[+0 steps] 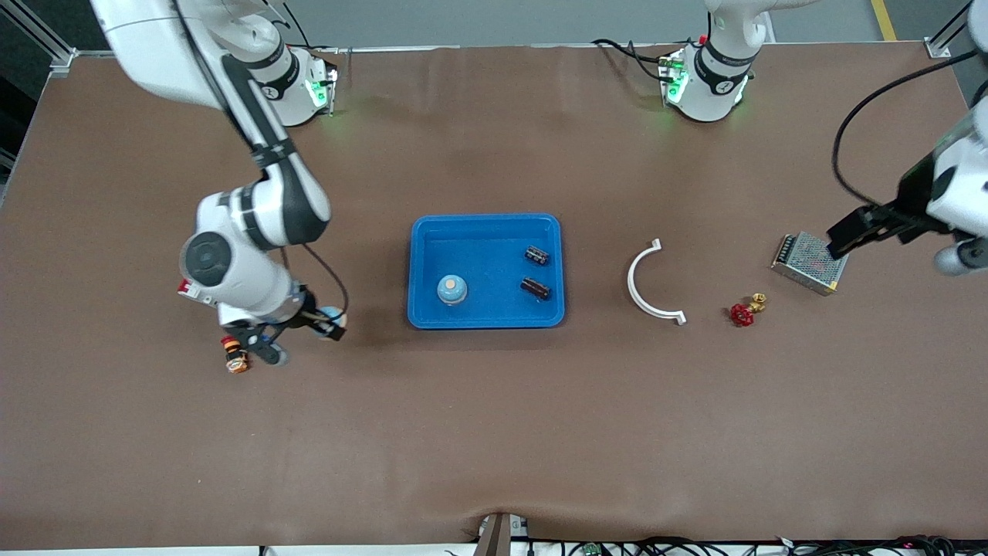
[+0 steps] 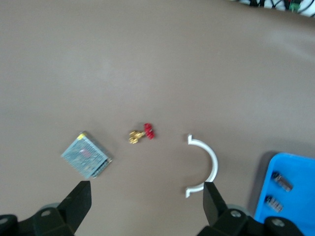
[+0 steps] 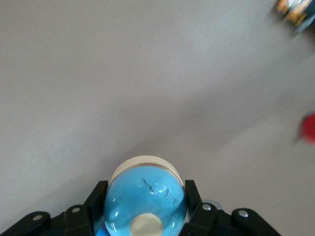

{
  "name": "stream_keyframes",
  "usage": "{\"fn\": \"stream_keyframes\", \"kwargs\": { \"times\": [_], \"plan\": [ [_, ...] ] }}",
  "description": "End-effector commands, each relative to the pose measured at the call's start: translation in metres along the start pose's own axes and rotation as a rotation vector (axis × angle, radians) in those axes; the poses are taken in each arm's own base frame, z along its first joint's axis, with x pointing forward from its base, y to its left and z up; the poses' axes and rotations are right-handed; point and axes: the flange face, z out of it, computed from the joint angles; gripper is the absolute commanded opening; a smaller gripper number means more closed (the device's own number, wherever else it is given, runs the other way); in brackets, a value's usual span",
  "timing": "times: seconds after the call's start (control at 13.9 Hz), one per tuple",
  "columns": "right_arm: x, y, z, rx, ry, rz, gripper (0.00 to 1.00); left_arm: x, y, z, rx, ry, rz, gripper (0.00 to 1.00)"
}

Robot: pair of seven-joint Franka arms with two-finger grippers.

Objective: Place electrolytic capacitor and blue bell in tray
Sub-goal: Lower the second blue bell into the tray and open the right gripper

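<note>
The blue tray (image 1: 486, 219) lies mid-table. In it are a blue bell (image 1: 451, 289) and two dark electrolytic capacitors (image 1: 537, 255) (image 1: 535, 288). My right gripper (image 1: 330, 320) is shut on a second blue bell (image 3: 145, 194) with a cream base. It holds that bell over the table beside the tray, toward the right arm's end. My left gripper (image 1: 841, 241) is open and empty over a metal mesh box (image 1: 806, 262) at the left arm's end. The left wrist view (image 2: 146, 196) shows the tray's corner (image 2: 295, 169) and both capacitors (image 2: 281, 181).
A white curved bracket (image 1: 644, 282) and a red-and-brass valve (image 1: 745, 310) lie between the tray and the mesh box. A small orange-and-black part (image 1: 235, 361) lies under the right wrist, nearer the front camera.
</note>
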Motion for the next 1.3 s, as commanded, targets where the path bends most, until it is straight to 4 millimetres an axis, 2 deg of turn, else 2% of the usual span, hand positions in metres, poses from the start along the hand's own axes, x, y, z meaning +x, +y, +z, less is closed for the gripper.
{"fn": "stream_keyframes", "kwargs": {
  "times": [0.0,0.22,0.36,0.65,0.86,1.08,1.22],
  "plan": [
    [-0.059,-0.026,0.002,0.015,0.001,0.096,0.00,-0.020,-0.020,-0.017,0.003,-0.039,0.067,1.00],
    [-0.134,-0.064,0.009,0.004,0.001,0.144,0.00,-0.027,-0.031,-0.019,0.001,-0.052,0.147,1.00],
    [-0.165,-0.074,0.019,-0.018,-0.005,0.168,0.00,-0.036,-0.035,-0.021,-0.005,-0.057,0.160,1.00],
    [-0.226,-0.084,0.061,-0.092,0.012,0.166,0.00,-0.055,-0.042,-0.021,-0.011,-0.063,0.196,1.00],
    [-0.251,-0.083,0.090,-0.141,0.037,0.146,0.00,-0.064,-0.044,-0.024,-0.012,-0.060,0.198,1.00],
    [-0.259,-0.080,0.105,-0.162,0.040,0.131,0.00,-0.068,-0.041,-0.025,-0.014,-0.057,0.204,1.00],
    [-0.261,-0.081,0.108,-0.164,0.041,0.129,0.00,-0.068,-0.041,-0.025,-0.014,-0.057,0.204,1.00]
  ]
}}
